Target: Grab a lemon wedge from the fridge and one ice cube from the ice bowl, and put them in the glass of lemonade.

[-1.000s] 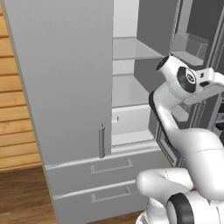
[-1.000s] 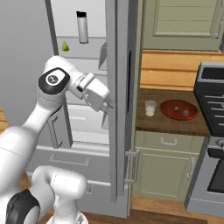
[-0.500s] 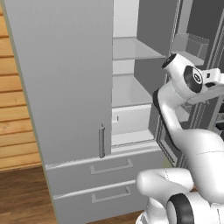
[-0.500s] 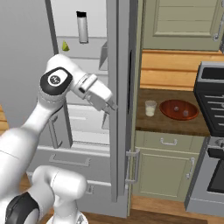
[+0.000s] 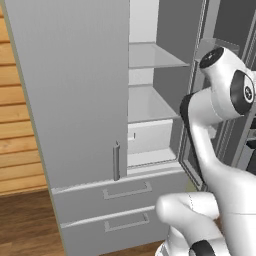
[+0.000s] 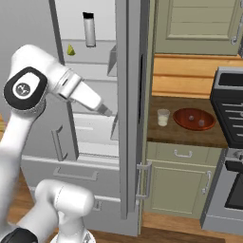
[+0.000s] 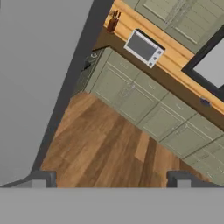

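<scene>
The gripper hangs with its 2 dark fingertips spread wide and nothing between them, looking out over wood floor and green cabinets. In the right base view the white arm reaches beside the open door of the fridge. Farther in, the lemon wedge sits on an upper shelf left of a bottle. On the counter beyond, the glass of lemonade stands just beside the ice bowl.
</scene>
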